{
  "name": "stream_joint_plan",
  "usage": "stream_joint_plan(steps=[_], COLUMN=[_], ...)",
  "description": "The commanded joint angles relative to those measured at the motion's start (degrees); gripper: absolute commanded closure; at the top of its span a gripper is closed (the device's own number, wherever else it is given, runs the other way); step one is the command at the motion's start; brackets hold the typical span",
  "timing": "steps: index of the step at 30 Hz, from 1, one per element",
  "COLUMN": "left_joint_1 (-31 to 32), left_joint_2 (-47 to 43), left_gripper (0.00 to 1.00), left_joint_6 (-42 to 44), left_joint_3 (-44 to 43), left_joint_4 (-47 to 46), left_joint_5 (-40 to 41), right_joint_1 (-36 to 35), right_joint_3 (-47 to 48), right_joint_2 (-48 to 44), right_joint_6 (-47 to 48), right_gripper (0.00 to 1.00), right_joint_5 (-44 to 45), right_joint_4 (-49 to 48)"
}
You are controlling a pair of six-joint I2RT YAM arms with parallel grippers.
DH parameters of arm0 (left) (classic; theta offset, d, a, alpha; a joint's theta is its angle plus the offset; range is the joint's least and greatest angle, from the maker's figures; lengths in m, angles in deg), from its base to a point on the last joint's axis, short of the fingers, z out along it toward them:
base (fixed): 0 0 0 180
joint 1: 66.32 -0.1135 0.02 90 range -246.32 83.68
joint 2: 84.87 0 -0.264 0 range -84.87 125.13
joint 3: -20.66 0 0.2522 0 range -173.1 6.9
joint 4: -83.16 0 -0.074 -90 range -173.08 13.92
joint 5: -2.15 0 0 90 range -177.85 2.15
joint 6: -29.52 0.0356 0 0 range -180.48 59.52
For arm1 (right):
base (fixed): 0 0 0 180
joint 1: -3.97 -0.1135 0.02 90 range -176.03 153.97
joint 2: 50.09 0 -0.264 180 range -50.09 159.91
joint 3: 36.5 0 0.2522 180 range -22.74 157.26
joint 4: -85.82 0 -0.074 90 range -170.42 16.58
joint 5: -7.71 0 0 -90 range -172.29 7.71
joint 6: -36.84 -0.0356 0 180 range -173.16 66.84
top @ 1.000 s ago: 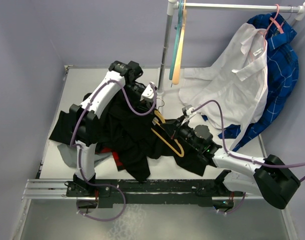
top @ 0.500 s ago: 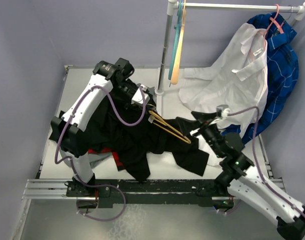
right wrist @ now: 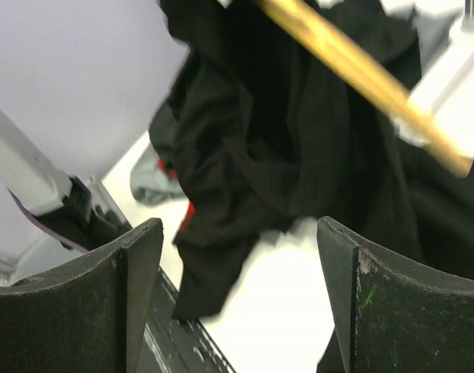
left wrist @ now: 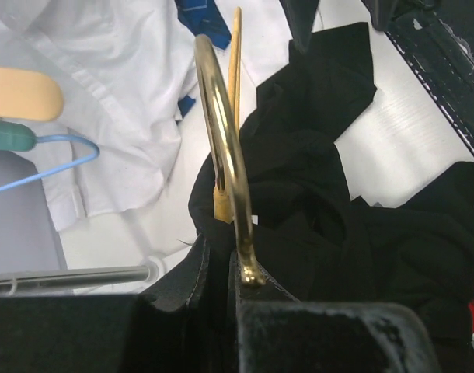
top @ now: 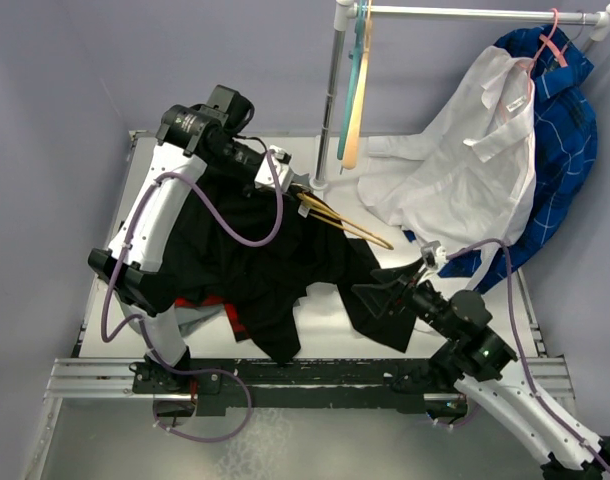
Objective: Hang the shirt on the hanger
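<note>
The yellow hanger [top: 345, 222] slants over the middle of the table, its hook end held by my left gripper [top: 288, 184], which is shut on it. In the left wrist view the gold wire [left wrist: 225, 148] runs into the closed jaws of the left gripper [left wrist: 232, 268], with black fabric pinched alongside it. The black shirt [top: 270, 265] hangs off the hanger and pools on the table [top: 330, 320]. My right gripper [top: 385, 290] hovers open at the shirt's lower right edge, holding nothing. Its wrist view shows the right gripper [right wrist: 237, 264] with fingers spread, and the shirt [right wrist: 260, 132] and the hanger [right wrist: 353, 66] beyond.
A rail [top: 465, 13] on a pole [top: 330, 100] carries a teal hanger [top: 351, 90] and a peach hanger [top: 357, 110]. A white shirt [top: 465, 170] and a blue checked one [top: 560, 150] hang at the right. Grey cloth [top: 190, 322] and red fabric [top: 200, 300] lie under the shirt.
The right gripper has opened, let go of the hanger and drawn back toward the near right. The left arm has carried the hanger's hook end up and toward the back left.
</note>
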Motion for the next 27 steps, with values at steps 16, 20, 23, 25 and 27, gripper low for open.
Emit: stream_joint_plan(steps=[16,20,23,25,27], left_joint_1=[-0.2,-0.2,-0.2,-0.2,-0.2], left_joint_2=[-3.4,-3.7,-3.5,-3.2,-2.6], left_gripper=[1.0,1.0,1.0,1.0,1.0], left_joint_6=[-2.6,-2.2,-1.9,-1.7,-1.7], left_joint_3=[-3.4,-2.2,-1.7,-1.6,-1.9], left_joint_4=[-0.2,-0.2,-0.2,-0.2,-0.2], left_joint_5=[-1.4,-1.3,-1.1,-1.0,-1.0], right_joint_1=[-1.5,-1.6,-1.6,-1.6,-1.9], right_joint_3=[-10.7,-11.3,-11.4,-11.4,-11.4], right_joint_2=[30.6,33.7,35.1,36.3,39.3], right_joint_6=[-3.5,-2.8,-3.0,-3.7,-4.6], right_gripper=[0.22,0.22,0.23,0.23,0.25], right_joint_5=[7.7,10.2,10.5,10.2,9.7], right_joint_4=[-41.7,-48.0,-51.0,-53.1,-56.0])
